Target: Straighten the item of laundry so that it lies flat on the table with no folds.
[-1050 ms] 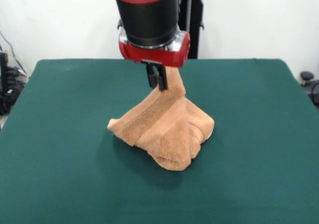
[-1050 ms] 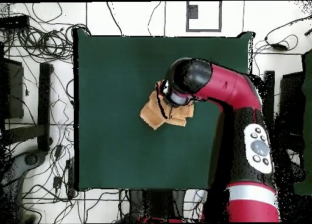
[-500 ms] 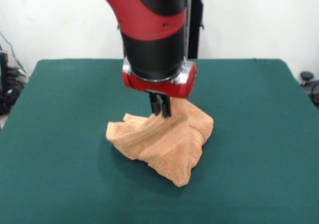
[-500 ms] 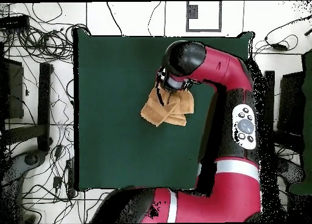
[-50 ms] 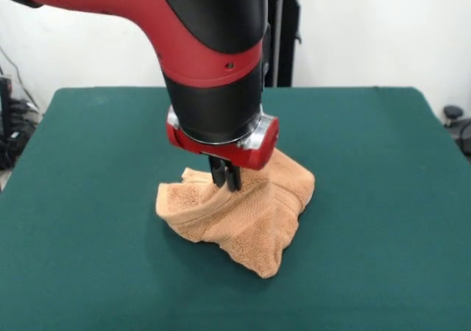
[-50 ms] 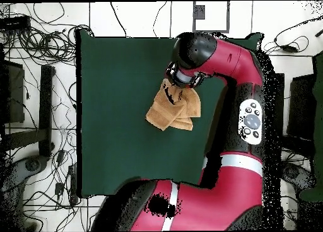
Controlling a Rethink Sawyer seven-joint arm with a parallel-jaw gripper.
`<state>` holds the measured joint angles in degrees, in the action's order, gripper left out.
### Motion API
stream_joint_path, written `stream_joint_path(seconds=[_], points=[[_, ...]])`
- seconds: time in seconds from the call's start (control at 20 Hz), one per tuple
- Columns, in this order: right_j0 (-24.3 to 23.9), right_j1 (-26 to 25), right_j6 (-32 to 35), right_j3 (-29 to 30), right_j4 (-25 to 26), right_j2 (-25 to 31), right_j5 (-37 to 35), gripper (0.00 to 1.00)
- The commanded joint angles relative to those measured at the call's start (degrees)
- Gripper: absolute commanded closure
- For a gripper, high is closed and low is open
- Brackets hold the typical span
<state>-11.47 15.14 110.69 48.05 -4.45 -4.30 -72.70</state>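
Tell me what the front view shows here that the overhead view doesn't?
Only the front view shows the gripper, its fingers shut on an upper edge of the towel, and how the towel stands heaped in thick folds. Only the overhead view shows the whole arm bending across the table's edge, plus cables on the floor around it. Both show the tan towel crumpled, not flat, on the green table.

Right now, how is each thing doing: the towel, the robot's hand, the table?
towel: crumpled and folded in a heap, one edge pinched.
gripper: low over the heap, jaws shut on the towel's edge.
table: green top, the towel resting on it.
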Motion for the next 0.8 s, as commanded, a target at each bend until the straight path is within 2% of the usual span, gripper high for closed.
stream_joint_path(seconds=[0.05,0.3,0.55,0.8], points=[[3.9,-4.3,22.0,-10.7,-2.0,-0.9,-10.5,1.00],[4.2,-8.6,24.2,-20.0,-1.7,-2.0,-17.2,1.00],[4.6,-14.8,27.0,-32.9,-2.3,-4.1,-24.8,1.00],[5.2,-19.0,30.8,-40.9,-3.6,-8.2,-26.7,1.00]])
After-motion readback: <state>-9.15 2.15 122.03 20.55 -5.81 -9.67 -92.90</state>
